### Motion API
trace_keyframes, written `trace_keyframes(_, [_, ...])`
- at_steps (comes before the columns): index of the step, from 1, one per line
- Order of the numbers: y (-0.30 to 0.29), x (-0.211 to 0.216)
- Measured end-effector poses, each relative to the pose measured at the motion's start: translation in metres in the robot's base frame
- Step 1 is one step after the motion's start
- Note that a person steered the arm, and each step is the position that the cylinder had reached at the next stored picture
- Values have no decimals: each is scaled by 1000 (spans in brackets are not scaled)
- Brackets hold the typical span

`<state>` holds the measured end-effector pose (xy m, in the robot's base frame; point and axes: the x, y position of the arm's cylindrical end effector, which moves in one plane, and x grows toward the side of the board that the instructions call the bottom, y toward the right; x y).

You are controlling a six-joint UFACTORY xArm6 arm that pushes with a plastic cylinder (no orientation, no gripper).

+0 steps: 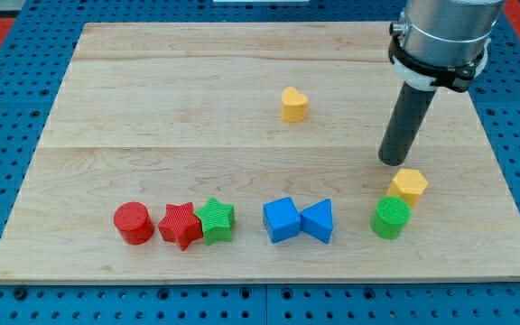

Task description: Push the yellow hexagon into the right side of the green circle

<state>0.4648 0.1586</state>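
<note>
On the wooden board [152, 99] sit a yellow heart [294, 105] up top and, in a row below, a red circle [134, 223], red star [181, 225], green star [216, 220], blue cube [282, 219] and blue triangle [319, 221].

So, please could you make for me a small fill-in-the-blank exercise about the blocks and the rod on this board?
1. My tip stands just above the yellow ____ in the view.
2. The yellow hexagon touches the green ____ at its upper right.
3. The red star lies between the red circle and the green ____.

Missing words: hexagon; circle; star
</note>
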Motion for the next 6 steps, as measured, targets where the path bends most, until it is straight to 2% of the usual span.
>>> trace_keyframes(1, [15,14])
trace_keyframes(3, [3,34])
trace_keyframes(4, [14,51])
trace_keyframes(6, [56,54])
